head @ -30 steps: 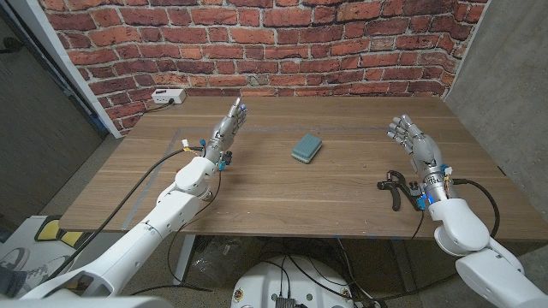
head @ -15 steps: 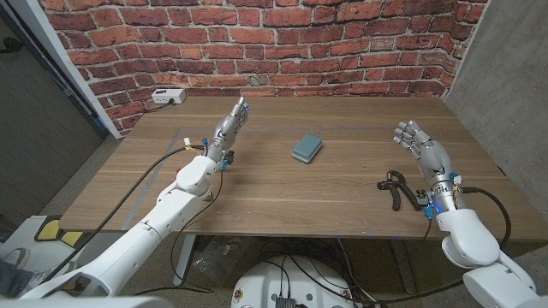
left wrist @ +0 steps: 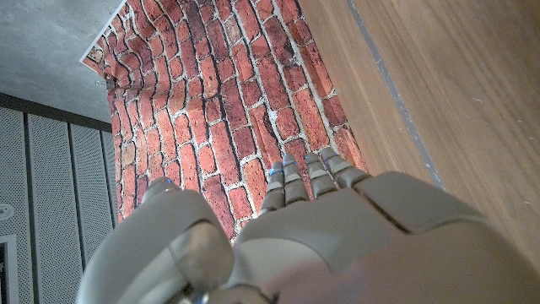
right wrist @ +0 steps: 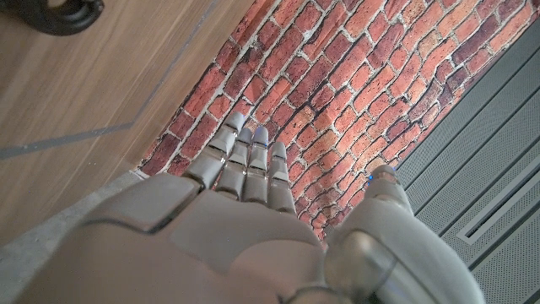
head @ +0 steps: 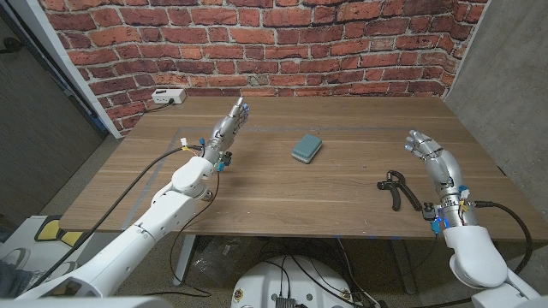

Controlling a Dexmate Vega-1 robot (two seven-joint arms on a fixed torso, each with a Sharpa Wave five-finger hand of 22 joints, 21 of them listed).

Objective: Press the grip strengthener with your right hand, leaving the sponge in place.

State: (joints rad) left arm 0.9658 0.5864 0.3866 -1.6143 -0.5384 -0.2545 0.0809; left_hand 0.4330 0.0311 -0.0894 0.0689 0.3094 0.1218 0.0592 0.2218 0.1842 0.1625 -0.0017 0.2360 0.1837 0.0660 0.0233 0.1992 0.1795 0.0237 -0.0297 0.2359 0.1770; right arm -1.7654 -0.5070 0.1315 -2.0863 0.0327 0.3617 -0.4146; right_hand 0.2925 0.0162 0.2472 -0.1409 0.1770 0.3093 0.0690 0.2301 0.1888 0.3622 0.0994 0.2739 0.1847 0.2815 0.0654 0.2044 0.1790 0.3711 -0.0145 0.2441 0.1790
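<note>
1. Red brick wall [head: 257, 43] is seen behind a wooden table [head: 282, 192], with a grey panel to the robot's left and a grey surface to its right.
2. A white box [head: 169, 97] is set at the table's far left corner, close to the wall.
3. The sponge [head: 306, 147], a teal block, is found near the middle of the table, lying flat and apart from both hands.
4. The grip strengthener [head: 396, 187], black with two handles, is placed toward the table's right side, near the front edge; a dark ringed part of it [right wrist: 57, 13] is caught at the corner of the right wrist view.
5. The right hand [head: 432, 159] is held just beside the strengthener on its outer side, not touching it; its fingers [right wrist: 245, 165] are extended and nothing is held.
6. The left hand [head: 229, 127] is raised over the table's left half, well apart from the sponge, with fingers [left wrist: 308, 177] stretched toward the wall and nothing gripped.
7. Cables are seen running along the left forearm [head: 184, 180] down toward the table's front edge.
</note>
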